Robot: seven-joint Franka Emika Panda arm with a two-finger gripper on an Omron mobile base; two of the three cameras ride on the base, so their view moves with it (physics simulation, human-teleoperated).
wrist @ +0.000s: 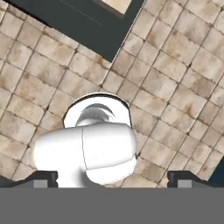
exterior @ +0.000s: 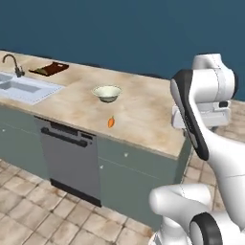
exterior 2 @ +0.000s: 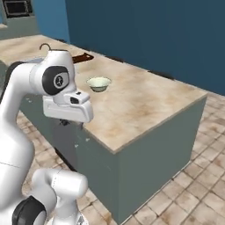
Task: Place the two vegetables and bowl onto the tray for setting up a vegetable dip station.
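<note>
While the end effector [wrist: 112,181] pointed down at the floor tiles, fingers spread wide and empty, I noted the carrot [exterior: 111,122] near the tabletop's [exterior: 143,110] front edge, bowl [exterior: 106,93] just behind, tray [exterior: 50,69] well off left by the sink [exterior: 26,88].

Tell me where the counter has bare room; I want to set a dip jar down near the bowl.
Open marble lies right of the bowl, out to the counter's end, and in front of it on both sides of the carrot piece. There is also a bare strip between the bowl and the sink. It is most crowded at the far left, around the faucet and tray.
</note>
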